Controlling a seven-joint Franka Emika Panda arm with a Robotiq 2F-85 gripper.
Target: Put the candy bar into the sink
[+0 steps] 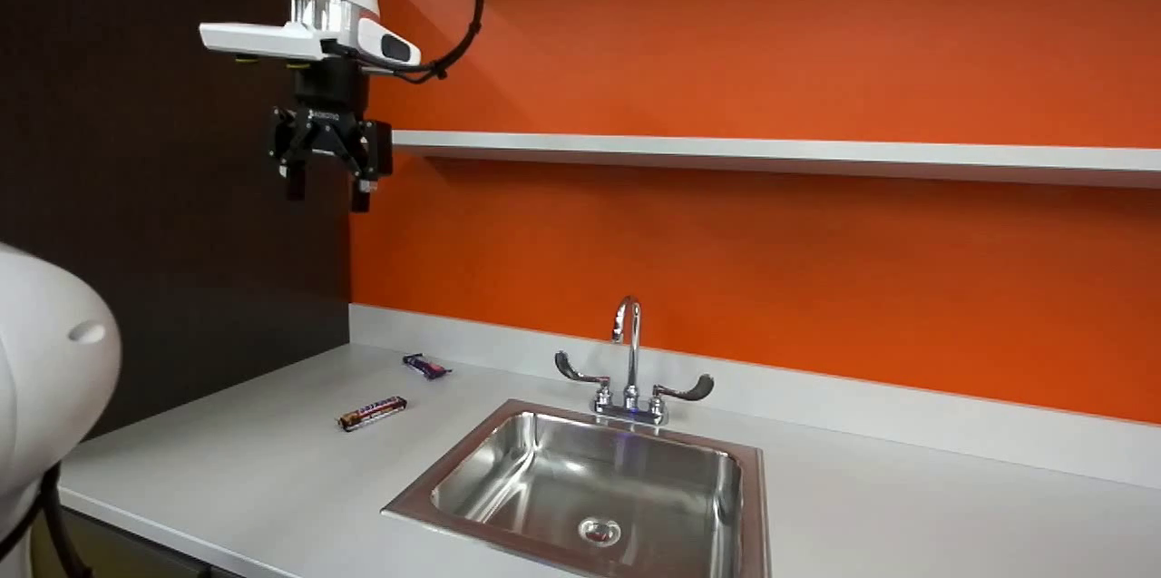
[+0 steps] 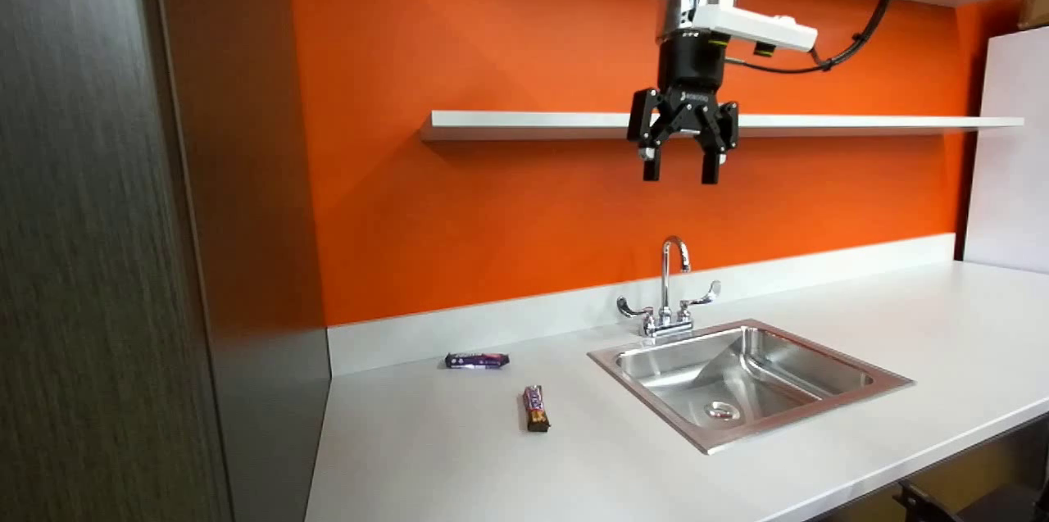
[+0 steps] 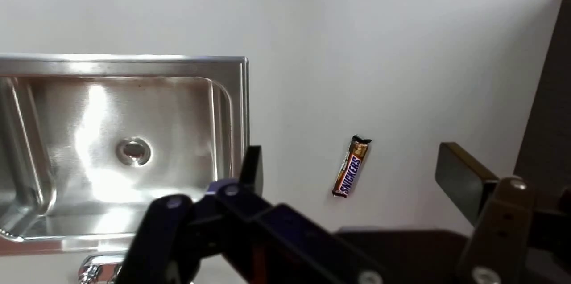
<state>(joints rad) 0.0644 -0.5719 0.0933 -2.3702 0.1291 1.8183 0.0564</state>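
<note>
A black two-fingered gripper (image 2: 681,172) is hovering empty; its wide spread is presumably anticipating the slim brown-wrapped Snickers bar (image 3: 351,166).

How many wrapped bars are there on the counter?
2. The Snickers bar lies beside the sink; the purple-wrapped bar lies closer to the backsplash. The wrist view shows only the Snickers bar.

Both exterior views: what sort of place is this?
Probably a kitchenette, maybe a lab corner: steel sink with a two-handled faucet, set into a white counter, with a shelf on the wall above.
</note>
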